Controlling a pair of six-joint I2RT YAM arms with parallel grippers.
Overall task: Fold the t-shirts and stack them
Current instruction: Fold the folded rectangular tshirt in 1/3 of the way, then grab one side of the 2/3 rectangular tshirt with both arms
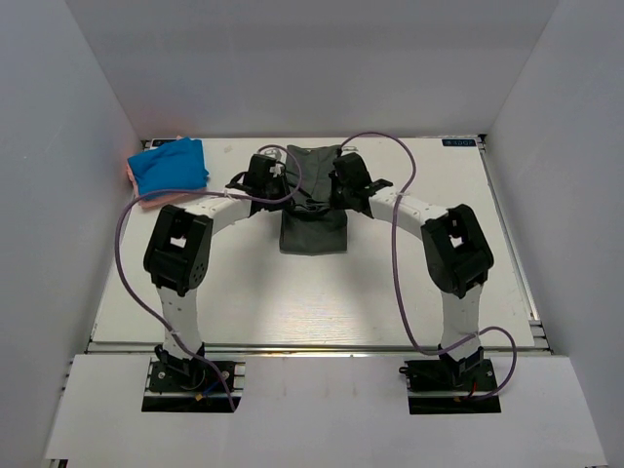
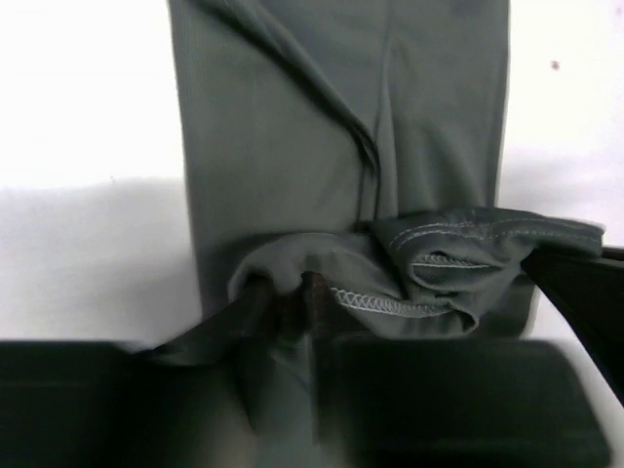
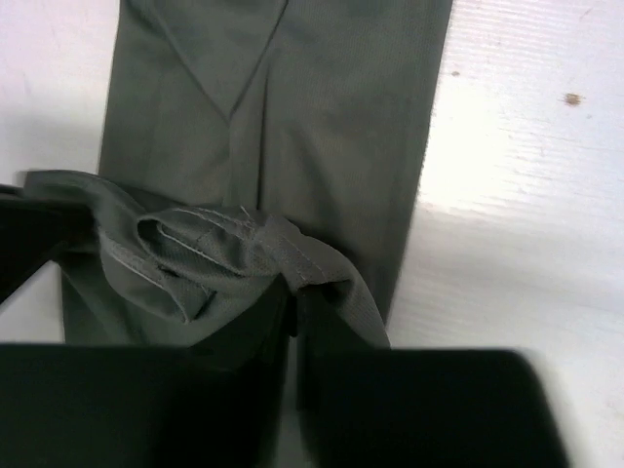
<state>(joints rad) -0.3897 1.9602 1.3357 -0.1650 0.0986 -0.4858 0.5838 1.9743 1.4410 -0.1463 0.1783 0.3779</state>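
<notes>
I have the grey-green t-shirt [image 1: 314,232] mid-counter [image 1: 292,302], folded to a narrow strip with its long axis running away from the bases. Left fingers [image 2: 255,304] and right fingers [image 3: 271,322] are nearly closed, side by side, each pinching the bunched hem. The strip stretches ahead of both.

Narrow-folded grey-green t-shirt [image 1: 314,234] mid-table; blue t-shirt [image 1: 171,166] atop pink t-shirt [image 1: 133,175]

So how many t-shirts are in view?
3. A folded bright blue cloth t-shirt sits at the far left, a salmon-pink cloth t-shirt peeks out beneath it, and a dark grey-green cloth t-shirt lies at the centre. Others may be hidden in the pile.
</notes>
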